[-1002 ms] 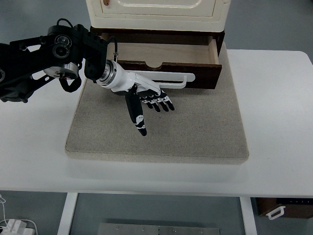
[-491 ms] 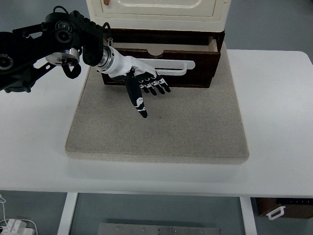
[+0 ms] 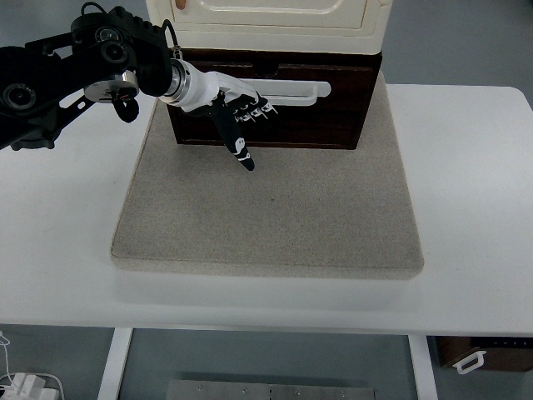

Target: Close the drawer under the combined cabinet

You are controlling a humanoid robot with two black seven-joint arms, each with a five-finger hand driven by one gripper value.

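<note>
No writing or brand marks can be read anywhere in the top view. The cream cabinet (image 3: 266, 21) sits at the top edge, and right under it the dark brown drawer (image 3: 325, 104) shows only its front panel, with none of its inside in sight, so nothing can be said about contents. A white handle bar (image 3: 291, 86) runs across that front.

The left hand (image 3: 237, 112) is up against the drawer front, its arm coming in from the left edge as a black jointed mass (image 3: 75, 71) with a silver wrist. The hand's white back lies along the handle, the short black-and-white fingers (image 3: 254, 111) are extended and slack, gripping nothing, and the thumb (image 3: 236, 143) points down and away over the mat. Whether the palm is actually pressing the wood cannot be made out from above.

Cabinet and drawer stand on a grey-beige mat (image 3: 266, 217), which lies on a white table (image 3: 475, 208). Below the table's right corner, a dark box with a white handle (image 3: 479, 358) peeks in.
</note>
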